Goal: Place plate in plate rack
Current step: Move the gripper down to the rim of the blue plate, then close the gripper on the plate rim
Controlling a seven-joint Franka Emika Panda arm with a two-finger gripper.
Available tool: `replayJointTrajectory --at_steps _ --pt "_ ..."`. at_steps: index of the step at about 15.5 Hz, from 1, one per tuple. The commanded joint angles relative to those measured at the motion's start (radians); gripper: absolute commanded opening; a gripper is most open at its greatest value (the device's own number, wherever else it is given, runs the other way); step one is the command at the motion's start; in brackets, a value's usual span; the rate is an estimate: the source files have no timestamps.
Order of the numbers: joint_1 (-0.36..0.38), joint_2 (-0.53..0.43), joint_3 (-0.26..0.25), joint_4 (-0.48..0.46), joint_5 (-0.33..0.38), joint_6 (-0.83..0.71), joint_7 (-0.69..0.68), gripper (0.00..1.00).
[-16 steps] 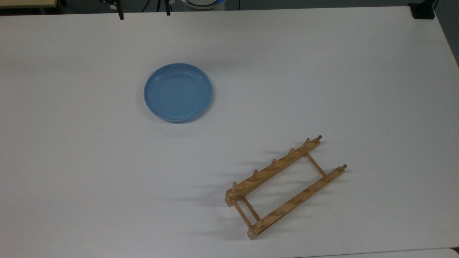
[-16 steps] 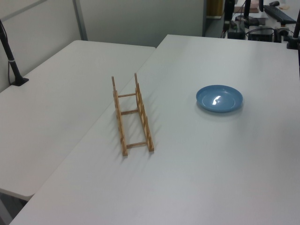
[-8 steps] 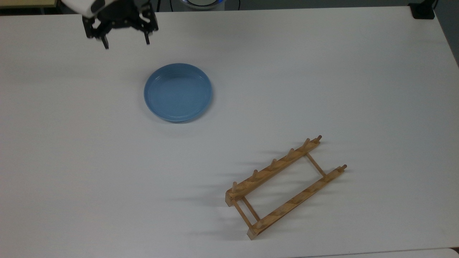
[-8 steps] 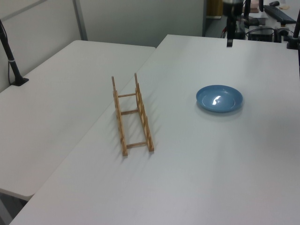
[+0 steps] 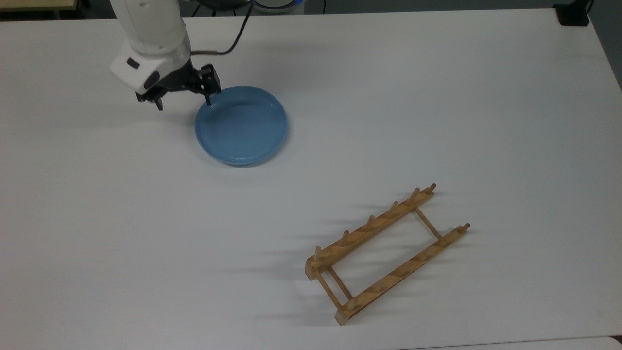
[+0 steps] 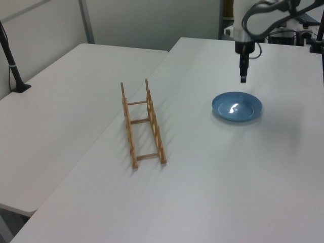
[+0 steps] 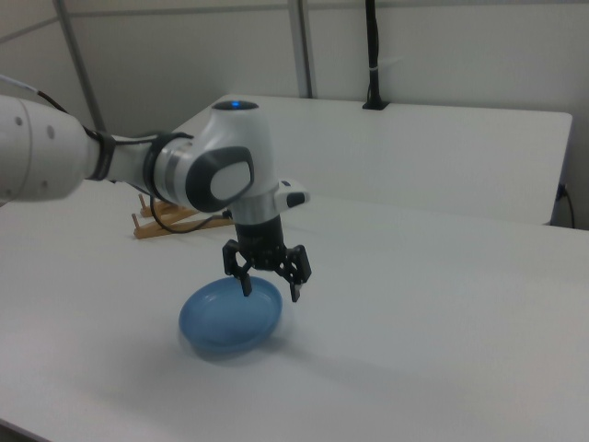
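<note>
While my gripper [image 5: 183, 100] hangs above the table with its two fingers spread wide and nothing between them, I list what lies about it.

Item, gripper: released, pointing down, one fingertip over the plate's rim at the top view's left, the other outside it over bare table. It floats clear of the rim in the right view [image 7: 270, 284].

Item, plate [image 5: 241, 125]: light blue, round, raised rim, lying flat and face up on the white table [image 5: 437, 97]. Untouched.

Item, plate rack [image 5: 386, 253]: light wood, two rails with upright pegs, set slantwise, well apart from the plate toward the top view's lower right. No plate in it.

Item, step in hand, as I judge it: taking the plate by its rim. To do it well I lower until one finger sits inside the rim and one outside, squarely across the wall, then close firmly; the glaze looks slippery, and a shallow bite may let the plate swing or slip once lifted.
</note>
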Motion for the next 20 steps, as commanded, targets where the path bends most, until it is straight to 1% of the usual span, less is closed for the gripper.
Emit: replayJointTrajectory --at_steps 1,4,5,8,9,10,12,15,18,20 --pt "0.008 0.035 0.002 -0.016 -0.002 0.042 0.051 1.00" --pt "0.011 0.089 0.008 -0.013 -0.002 0.078 0.104 0.98" --pt "0.011 0.100 0.011 -0.011 -0.002 0.080 0.114 0.95" --pt "0.010 0.111 0.012 -0.008 -0.002 0.082 0.120 0.81" --pt "0.010 0.112 0.014 -0.011 -0.002 0.082 0.120 0.71" --pt "0.008 0.112 0.014 -0.010 -0.002 0.082 0.126 0.59" --pt "0.010 0.111 0.014 -0.007 -0.002 0.082 0.176 0.32" --pt "0.010 0.108 0.015 -0.005 -0.001 0.082 0.194 0.00" --pt "0.010 0.105 0.026 -0.004 -0.001 0.082 0.192 0.00" --pt "0.010 0.098 0.026 0.013 -0.001 0.078 0.192 0.00"
